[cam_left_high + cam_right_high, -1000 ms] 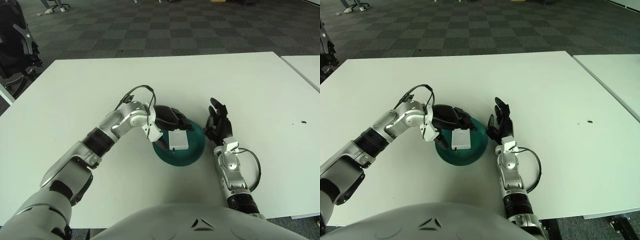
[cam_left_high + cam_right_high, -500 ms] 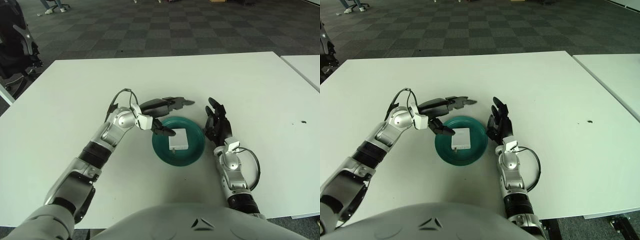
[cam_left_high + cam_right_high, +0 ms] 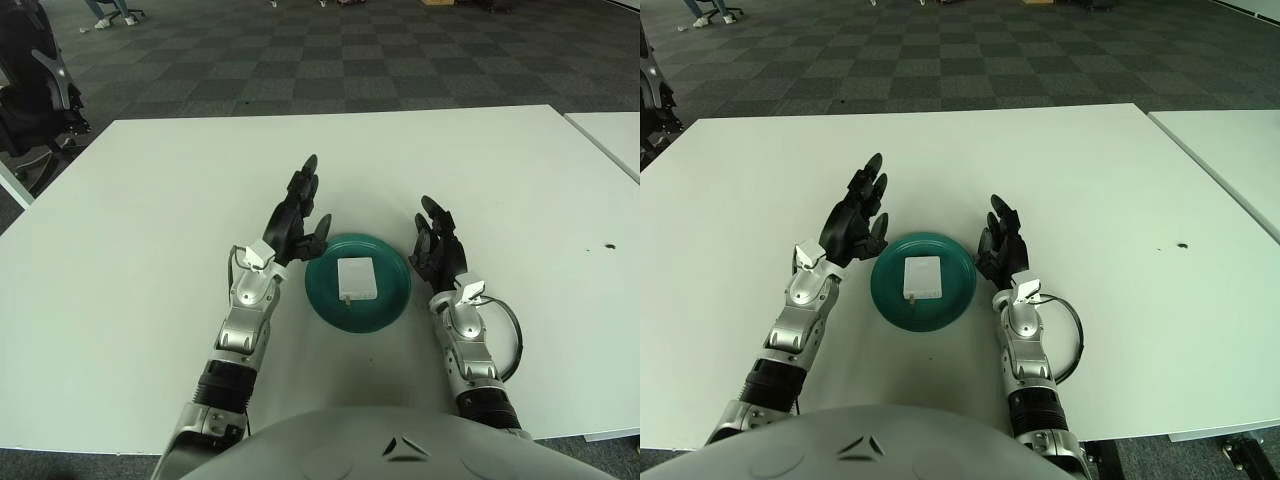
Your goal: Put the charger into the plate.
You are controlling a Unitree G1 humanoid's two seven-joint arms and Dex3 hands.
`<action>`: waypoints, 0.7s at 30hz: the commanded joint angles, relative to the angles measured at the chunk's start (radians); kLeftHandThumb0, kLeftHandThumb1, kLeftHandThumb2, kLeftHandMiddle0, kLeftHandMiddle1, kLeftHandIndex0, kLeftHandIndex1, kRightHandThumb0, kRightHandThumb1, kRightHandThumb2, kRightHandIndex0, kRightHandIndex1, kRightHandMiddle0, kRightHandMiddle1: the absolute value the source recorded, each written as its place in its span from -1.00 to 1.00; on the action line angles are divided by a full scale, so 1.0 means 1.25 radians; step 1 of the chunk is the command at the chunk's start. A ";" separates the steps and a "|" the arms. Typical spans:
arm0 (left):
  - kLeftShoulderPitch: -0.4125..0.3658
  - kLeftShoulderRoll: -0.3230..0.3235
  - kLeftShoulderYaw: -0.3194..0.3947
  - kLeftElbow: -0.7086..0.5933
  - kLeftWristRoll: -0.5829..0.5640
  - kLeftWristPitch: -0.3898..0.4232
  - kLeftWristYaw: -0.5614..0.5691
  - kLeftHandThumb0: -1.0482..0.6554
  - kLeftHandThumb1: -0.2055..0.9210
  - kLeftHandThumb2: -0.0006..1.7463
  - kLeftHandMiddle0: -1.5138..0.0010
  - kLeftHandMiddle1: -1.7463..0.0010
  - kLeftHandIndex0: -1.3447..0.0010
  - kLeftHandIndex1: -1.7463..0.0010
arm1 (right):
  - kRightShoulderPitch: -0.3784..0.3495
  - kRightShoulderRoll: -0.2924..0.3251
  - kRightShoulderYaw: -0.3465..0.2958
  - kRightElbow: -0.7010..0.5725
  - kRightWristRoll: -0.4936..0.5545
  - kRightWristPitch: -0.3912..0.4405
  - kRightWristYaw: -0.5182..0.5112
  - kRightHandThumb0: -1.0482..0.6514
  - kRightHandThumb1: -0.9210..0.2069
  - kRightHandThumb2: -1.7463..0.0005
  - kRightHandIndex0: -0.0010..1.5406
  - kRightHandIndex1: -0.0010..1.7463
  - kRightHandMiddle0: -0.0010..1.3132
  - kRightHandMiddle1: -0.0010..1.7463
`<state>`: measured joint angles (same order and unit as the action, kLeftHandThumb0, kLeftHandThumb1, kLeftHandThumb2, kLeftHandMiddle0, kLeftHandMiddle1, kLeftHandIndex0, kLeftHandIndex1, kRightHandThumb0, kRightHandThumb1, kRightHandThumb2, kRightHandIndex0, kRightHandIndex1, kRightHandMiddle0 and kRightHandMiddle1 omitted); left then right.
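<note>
Lying flat inside the plate [image 3: 390, 300], the charger [image 3: 356, 277] is looking placed; left hand [image 3: 297, 215] is hovering just left of plate, fingers spread, empty; right hand [image 3: 437, 250] idling just right, open too.

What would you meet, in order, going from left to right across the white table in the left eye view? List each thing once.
Left hand → green plate with the white charger lying in it → right hand → small dark speck near the table's right edge.
</note>
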<state>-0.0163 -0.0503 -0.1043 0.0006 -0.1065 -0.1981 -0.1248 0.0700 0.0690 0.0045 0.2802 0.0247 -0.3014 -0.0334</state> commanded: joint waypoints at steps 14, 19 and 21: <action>0.146 -0.031 0.080 0.008 -0.053 0.045 0.068 -0.95 1.00 0.19 0.98 1.00 0.95 0.89 | 0.106 0.004 -0.007 0.059 0.003 0.095 -0.002 -0.72 -1.00 0.08 -0.82 -1.00 -1.00 -0.51; 0.193 -0.015 0.067 -0.020 -0.033 0.088 0.066 -0.93 1.00 0.19 0.98 1.00 0.99 0.89 | 0.106 -0.001 -0.009 0.052 0.004 0.101 0.000 -0.73 -1.00 0.07 -0.82 -1.00 -1.00 -0.51; 0.214 -0.016 0.059 -0.037 -0.026 0.106 0.071 -0.93 1.00 0.19 0.99 1.00 0.99 0.89 | 0.107 -0.002 -0.010 0.051 0.005 0.101 0.002 -0.73 -1.00 0.08 -0.82 -1.00 -1.00 -0.51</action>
<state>0.2226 -0.0779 -0.0187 -0.0153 -0.1548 -0.1069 -0.0393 0.0900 0.0710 0.0027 0.2587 0.0234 -0.2988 -0.0312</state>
